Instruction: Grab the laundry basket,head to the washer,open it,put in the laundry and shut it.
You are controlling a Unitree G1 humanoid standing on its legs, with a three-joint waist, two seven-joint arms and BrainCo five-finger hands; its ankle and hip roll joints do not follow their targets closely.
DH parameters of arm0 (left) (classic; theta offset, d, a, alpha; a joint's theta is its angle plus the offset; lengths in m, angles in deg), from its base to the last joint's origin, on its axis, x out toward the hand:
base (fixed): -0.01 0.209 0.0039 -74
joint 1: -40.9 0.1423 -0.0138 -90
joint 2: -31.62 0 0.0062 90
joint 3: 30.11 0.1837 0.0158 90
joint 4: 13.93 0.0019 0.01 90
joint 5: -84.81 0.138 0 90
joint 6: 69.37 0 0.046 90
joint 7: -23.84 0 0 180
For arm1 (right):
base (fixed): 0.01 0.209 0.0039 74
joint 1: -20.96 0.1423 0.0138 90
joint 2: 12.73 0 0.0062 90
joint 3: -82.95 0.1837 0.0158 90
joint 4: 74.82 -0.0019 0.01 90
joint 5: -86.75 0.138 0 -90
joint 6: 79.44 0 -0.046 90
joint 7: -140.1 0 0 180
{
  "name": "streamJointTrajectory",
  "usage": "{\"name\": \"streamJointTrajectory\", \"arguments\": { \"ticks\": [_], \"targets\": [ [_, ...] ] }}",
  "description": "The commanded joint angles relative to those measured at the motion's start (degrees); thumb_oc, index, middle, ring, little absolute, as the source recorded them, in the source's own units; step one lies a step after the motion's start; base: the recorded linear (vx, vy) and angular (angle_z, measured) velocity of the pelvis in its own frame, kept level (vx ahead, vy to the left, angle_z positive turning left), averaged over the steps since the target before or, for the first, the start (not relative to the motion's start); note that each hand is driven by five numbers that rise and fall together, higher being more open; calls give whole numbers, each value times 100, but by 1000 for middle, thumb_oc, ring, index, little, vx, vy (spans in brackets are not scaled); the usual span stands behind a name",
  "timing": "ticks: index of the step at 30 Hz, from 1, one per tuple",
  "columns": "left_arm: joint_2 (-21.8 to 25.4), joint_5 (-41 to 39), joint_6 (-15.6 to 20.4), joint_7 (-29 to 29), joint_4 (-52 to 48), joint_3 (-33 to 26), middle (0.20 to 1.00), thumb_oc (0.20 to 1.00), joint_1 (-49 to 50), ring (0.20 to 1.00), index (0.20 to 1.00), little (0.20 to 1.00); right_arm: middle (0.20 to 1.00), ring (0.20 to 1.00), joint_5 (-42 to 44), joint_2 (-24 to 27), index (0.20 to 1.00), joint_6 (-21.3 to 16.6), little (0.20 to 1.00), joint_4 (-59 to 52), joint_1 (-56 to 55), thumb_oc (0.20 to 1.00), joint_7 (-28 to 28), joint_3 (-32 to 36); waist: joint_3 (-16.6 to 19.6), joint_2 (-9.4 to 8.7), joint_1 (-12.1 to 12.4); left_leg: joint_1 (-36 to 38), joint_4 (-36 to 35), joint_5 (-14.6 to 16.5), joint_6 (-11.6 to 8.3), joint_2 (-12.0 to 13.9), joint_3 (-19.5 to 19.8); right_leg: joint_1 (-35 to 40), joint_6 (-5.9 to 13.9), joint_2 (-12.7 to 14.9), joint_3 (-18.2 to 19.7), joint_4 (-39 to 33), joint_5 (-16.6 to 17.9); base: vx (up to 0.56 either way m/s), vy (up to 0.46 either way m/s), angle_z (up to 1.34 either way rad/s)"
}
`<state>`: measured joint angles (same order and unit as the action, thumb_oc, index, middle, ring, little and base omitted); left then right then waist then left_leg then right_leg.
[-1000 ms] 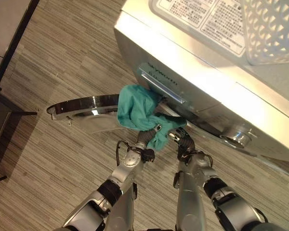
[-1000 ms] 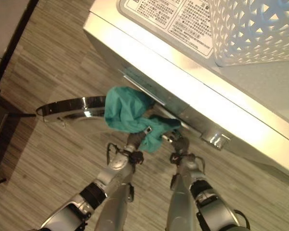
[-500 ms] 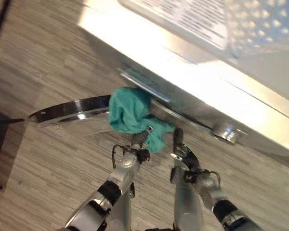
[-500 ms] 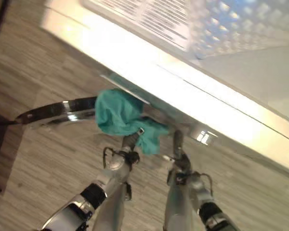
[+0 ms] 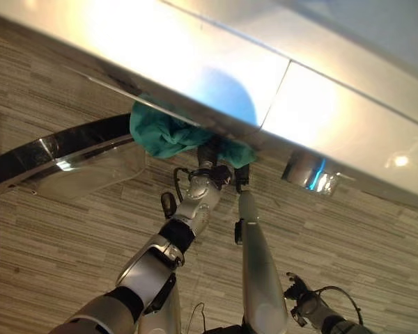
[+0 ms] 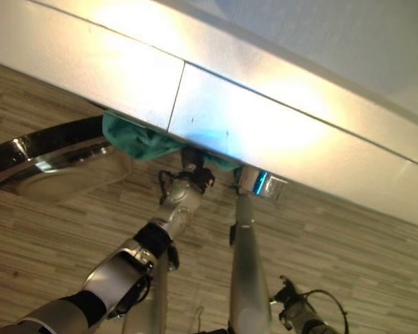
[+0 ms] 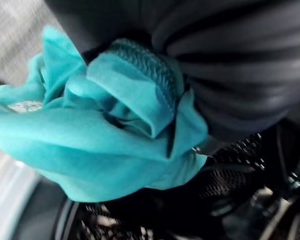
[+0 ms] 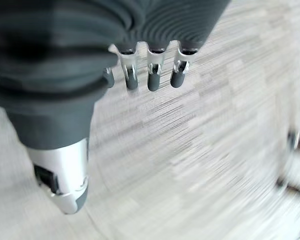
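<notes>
A teal cloth [image 5: 164,133] hangs bunched at the mouth of the silver washer [image 5: 195,62], partly tucked under its front edge. My left hand [image 5: 212,172] is up against it, shut on the cloth [image 7: 105,135]. In the left wrist view the cloth is gathered against the hand's dark cover, with the dark perforated drum [image 7: 230,175] just behind. The right hand [image 8: 150,75] is apart from the cloth, its fingers straight and holding nothing, over the striped wood floor.
The washer's round door [image 5: 56,156] stands swung open to the left, low over the floor. The washer's top and front panel span the whole upper part of both eye views. Striped wood floor [image 5: 348,229] lies below and to the right.
The camera has come down closer to the washer. My left hand has carried the teal cloth further in under the washer's front edge. The right hand has come off the cloth.
</notes>
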<state>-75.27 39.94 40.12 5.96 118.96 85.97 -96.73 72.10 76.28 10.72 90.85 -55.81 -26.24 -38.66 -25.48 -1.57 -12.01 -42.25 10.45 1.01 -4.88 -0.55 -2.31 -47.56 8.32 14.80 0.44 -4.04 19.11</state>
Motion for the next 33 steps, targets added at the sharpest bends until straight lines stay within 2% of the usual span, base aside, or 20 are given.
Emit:
{"name": "streamJointTrajectory", "arguments": {
  "ticks": [1,5,10,14,17,21,25,26,29,31,32,33],
  "targets": [
    [-366,147,206,-133,-151,-216,200,200,-328,200,200,200,1000,1000,-713,331,1000,361,1000,4,-515,1000,21,-205,133,159,-163,-384,922,966,172,64,-336,-423,668,293,337,17,-404,-13,19,-8],
    [-497,-191,323,-230,-105,-422,200,200,-614,200,200,200,1000,1000,-735,420,1000,357,1000,-152,-456,1000,120,-174,168,64,-347,-633,1338,1158,199,197,-375,-718,667,235,422,259,-439,-24,12,-11],
    [-547,-283,365,-285,-7,-525,200,200,-912,200,200,200,1000,1000,-781,467,1000,344,1000,-237,-296,1000,171,-286,227,-55,-464,-767,1625,1323,218,307,-408,-926,647,124,490,415,-475,-6,7,-14],
    [-620,-471,421,-278,12,-514,200,200,-1319,200,200,200,1000,1000,-707,484,1000,347,1000,-252,-115,1000,147,-441,255,-172,-587,-901,2088,1592,305,417,-415,-1192,600,-83,611,725,-599,14,5,-30],
    [-566,-605,439,-258,81,-600,200,200,-1523,200,200,200,1000,1000,-572,473,1000,309,1000,-279,-20,1000,182,-467,255,-222,-629,-937,2215,1686,350,444,-412,-1298,592,-192,684,821,-624,18,2,-18],
    [-339,-1275,591,-237,443,-1065,200,200,-2249,200,200,200,1000,1000,-210,475,1000,231,1000,-375,304,1000,280,-471,283,-355,-776,-1092,2417,1886,435,526,-376,-1595,566,-428,793,983,-682,28,-16,-22],
    [-17,-1860,716,-211,741,-1586,200,200,-2857,200,200,200,1000,1000,49,414,1000,147,1000,-483,503,1000,322,-420,339,-424,-887,-1133,2422,1990,452,636,-403,-1795,569,-621,856,1035,-710,66,-10,-19],
    [211,-2200,829,-171,911,-1845,200,200,-3251,200,200,200,1000,1000,197,399,1000,73,1000,-599,535,1000,311,-399,377,-474,-969,-1106,2364,2028,446,721,-435,-1875,578,-714,866,1032,-731,119,-17,-25],
    [895,-2585,881,-196,1391,-2113,200,200,-3898,200,200,200,1000,1000,455,490,1000,-51,1000,-789,533,1000,317,-297,455,-569,-1114,-1061,2329,2109,435,860,-489,-2002,578,-905,890,1072,-757,110,-36,-25],
    [1562,-2846,859,-184,1745,-2164,200,200,-4459,200,200,200,1000,1000,644,577,1000,-142,1000,-910,548,1000,290,-226,519,-610,-1199,-1030,2371,2178,411,998,-543,-2083,585,-1029,897,1140,-780,104,-29,-31],
    [1610,-2884,844,-153,1807,-2162,200,200,-4519,200,200,200,1000,1000,654,582,1000,-144,1000,-917,578,1000,284,-243,505,-615,-1208,-1038,2380,2187,405,1012,-553,-2098,582,-1045,904,1149,-782,115,-74,-37],
    [2103,-2950,821,-248,2014,-2301,200,200,-4793,200,200,200,1000,1000,752,822,1000,-231,1000,-805,733,1000,296,-209,551,-626,-1211,-1033,2441,2227,381,1124,-584,-2149,572,-1110,874,1201,-824,109,-83,-40]
  ]
}}
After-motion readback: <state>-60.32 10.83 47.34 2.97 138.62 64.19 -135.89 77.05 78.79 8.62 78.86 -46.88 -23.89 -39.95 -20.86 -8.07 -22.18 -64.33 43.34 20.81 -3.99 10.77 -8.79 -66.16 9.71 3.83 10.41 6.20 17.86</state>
